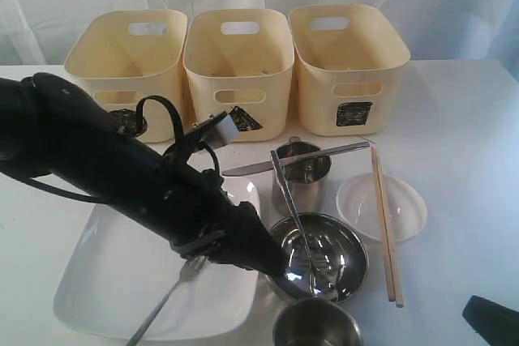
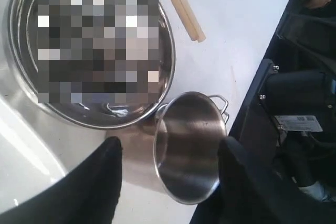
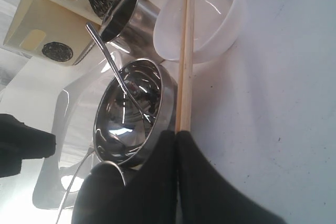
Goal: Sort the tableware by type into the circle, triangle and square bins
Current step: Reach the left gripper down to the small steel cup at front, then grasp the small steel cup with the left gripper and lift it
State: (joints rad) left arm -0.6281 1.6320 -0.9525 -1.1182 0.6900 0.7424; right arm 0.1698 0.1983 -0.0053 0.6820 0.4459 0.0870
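That bulky black left arm (image 1: 122, 176) sprawls over the large white square plate (image 1: 97, 289), hiding a good chunk of it plus one end of the thin steel fork (image 1: 158, 309). The left gripper (image 2: 169, 145) is part open and still short of the near small steel cup (image 2: 189, 150), so it isn't gripping anything. From across the room that cup's half cut off. A steel spoon (image 1: 296, 216) leans in the round steel bowl (image 1: 345, 253), and a steel knife (image 1: 247, 169) lies across the far steel cup (image 1: 304, 184). The wooden chopsticks (image 1: 385, 224) cross the clear round dish (image 1: 409, 208). Far right, the right gripper (image 1: 491, 318) is pinched closed, empty and mostly out of shot.
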